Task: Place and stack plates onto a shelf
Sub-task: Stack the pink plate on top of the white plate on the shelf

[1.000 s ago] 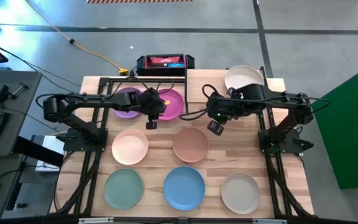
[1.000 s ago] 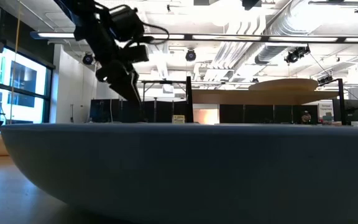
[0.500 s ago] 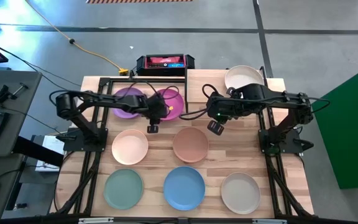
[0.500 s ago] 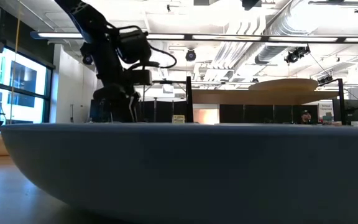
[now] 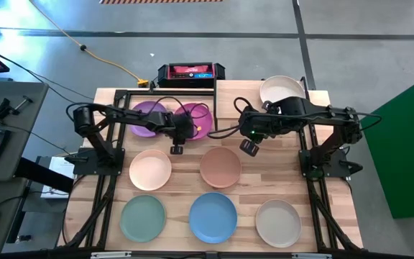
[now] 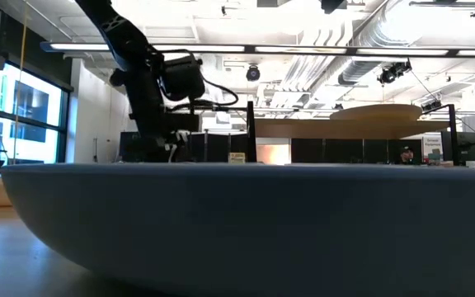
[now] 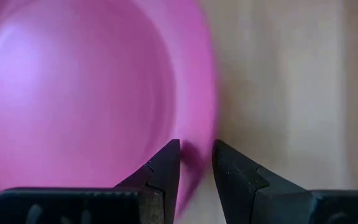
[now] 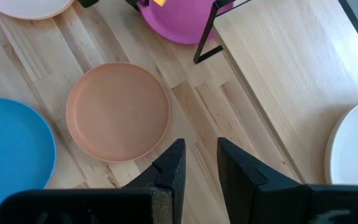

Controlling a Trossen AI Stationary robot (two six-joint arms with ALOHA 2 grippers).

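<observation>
Over the near edge of the magenta plate [image 7: 86,87], the left hand [image 7: 196,163] sits low with its two fingers a narrow gap apart, straddling the plate's rim; whether they already pinch it I cannot tell. That plate lies on the counter [image 5: 185,173] at the back, just beside the purple plate [image 5: 144,117]. Stiff and probably light, with a matte surface that should not slip much, it looks best taken at the rim, as here. Farther right the right hand [image 5: 249,147] hovers, fingers slightly parted and holding nothing, above bare wood near the terracotta plate [image 8: 117,111]. Beyond stands the shelf [image 8: 278,68], carrying one beige plate [image 5: 282,90].
</observation>
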